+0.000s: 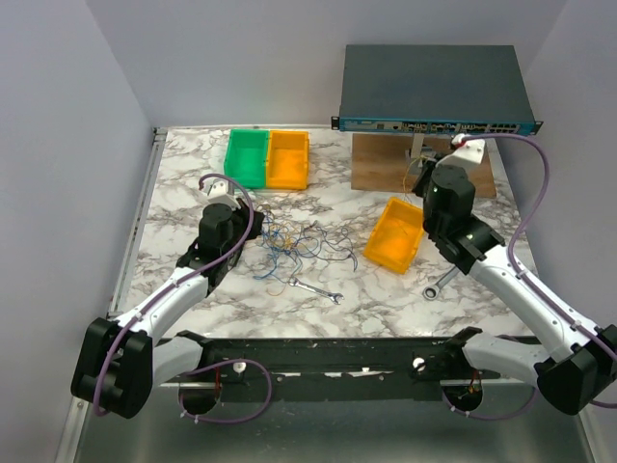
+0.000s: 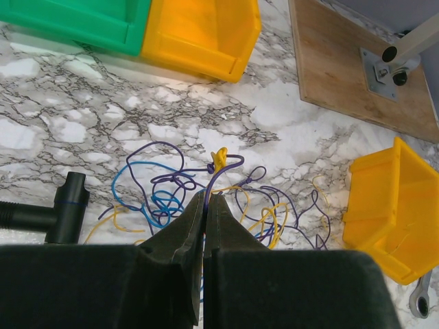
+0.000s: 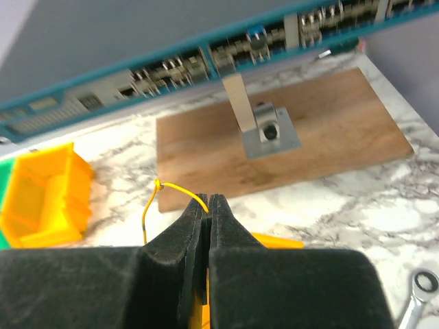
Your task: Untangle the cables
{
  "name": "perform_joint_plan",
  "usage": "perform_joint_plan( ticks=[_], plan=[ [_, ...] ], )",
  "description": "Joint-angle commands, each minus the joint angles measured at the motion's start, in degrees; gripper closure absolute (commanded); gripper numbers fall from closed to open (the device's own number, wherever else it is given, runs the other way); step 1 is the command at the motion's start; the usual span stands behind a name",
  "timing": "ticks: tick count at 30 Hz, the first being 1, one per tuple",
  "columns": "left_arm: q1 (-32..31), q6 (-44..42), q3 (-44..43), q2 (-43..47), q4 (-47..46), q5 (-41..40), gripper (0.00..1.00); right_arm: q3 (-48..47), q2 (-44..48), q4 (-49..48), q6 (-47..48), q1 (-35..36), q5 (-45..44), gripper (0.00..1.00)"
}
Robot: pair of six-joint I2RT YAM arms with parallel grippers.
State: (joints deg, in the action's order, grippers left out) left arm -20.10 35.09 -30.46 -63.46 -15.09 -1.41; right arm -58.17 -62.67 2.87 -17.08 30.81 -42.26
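Cables (image 1: 299, 243): where are they + who's gripping what? — J

L gripper (image 2: 206, 195): jaws closed, purple cable (image 2: 215, 175) pinched right at the tips. It runs from the tips up to a small yellow knot (image 2: 219, 159). — S

And R? — J

R gripper (image 3: 208, 199): jaws closed too, yellow cable (image 3: 180, 188) nipped at the tips. It arcs out to the left, kinks, then drops down. Can't trace its far end. — S

Rest of the bundle? — J

Loose tangle of blue, purple + yellow-orange strands, flat on the marble table (image 1: 183, 193), mid-table, just in front of L gripper. Loops overlap a lot, can't tell which strand crosses which. — S

Surroundings? — J

Small wrench (image 1: 316, 289) just on the near side of the tangle, 2nd wrench (image 1: 441, 283) beside the R arm. Loose yellow bin (image 1: 395, 236) sits tilted betw. tangle + R arm; R wrist cam shows yellow right under its fingers. Green bin (image 1: 247, 157) + another yellow bin (image 1: 288, 159) touch side by side at the far edge. R gripper is over near the wooden board (image 1: 381, 164), facing the metal post (image 3: 240, 103) that carries the network switch (image 1: 434, 87). — S
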Motion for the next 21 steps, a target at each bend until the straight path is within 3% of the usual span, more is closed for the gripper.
perform_joint_plan(
  ticks=[1, 4, 12, 21],
  plan=[
    [0.15, -0.64, -1.54, -0.08, -0.82, 1.39, 0.96, 2.67, 1.13, -0.5, -3.07, -1.15, -2.06, 0.99],
    [0.15, -0.64, -1.55, -0.24, -0.9, 1.36, 0.96, -1.01, 0.26, -0.3, -1.75, -1.45, -0.09, 0.99],
    [0.15, -0.73, -1.57, -0.25, -0.9, 1.38, 0.96, -25.05, -4.02, 3.79, 1.46, -1.45, 8.2, 0.99],
    [0.2, -0.73, -1.63, -0.26, -0.9, 1.36, 0.96, -45.09, -10.49, 6.01, 7.98, -1.41, 3.33, 0.99]
  ],
)
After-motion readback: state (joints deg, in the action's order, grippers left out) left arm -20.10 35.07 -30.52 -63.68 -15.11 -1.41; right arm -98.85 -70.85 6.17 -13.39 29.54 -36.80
